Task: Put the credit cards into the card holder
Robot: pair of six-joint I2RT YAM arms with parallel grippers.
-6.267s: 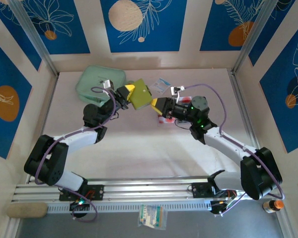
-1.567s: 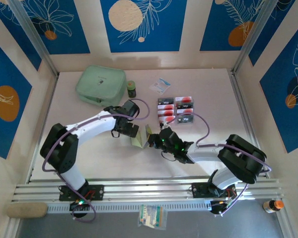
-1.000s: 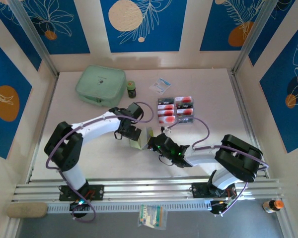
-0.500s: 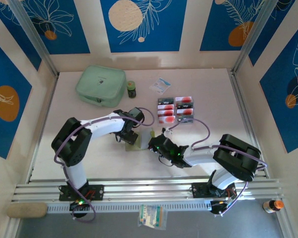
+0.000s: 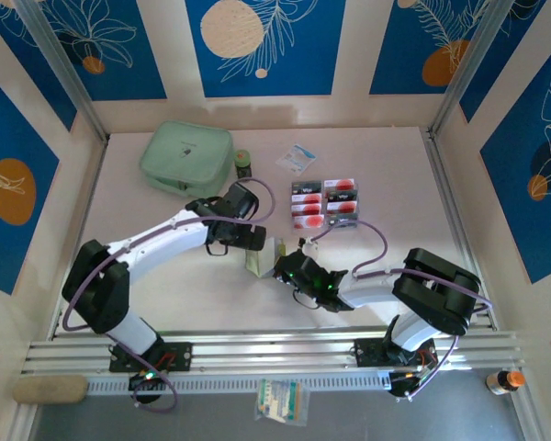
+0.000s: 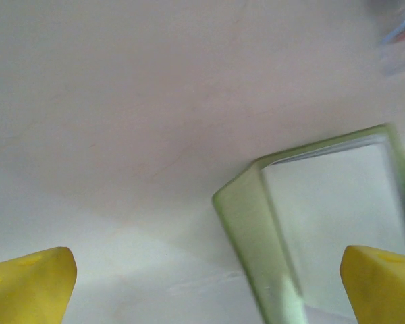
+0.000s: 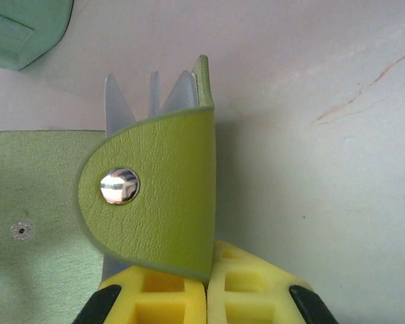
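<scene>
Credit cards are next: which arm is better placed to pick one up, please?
Left: the left claw is open and empty; the right claw is shut on the card holder.

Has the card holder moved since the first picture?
Yes. The card holder moved away from the mint-green pouch, to the near side of the credit cards.

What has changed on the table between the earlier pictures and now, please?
The card holder, held by the left gripper farther back, was brought nearer onto the table. The left gripper let go and stands open beside it; the right gripper is now shut on its snap flap. The credit cards, pouch and sachet stayed put.
</scene>
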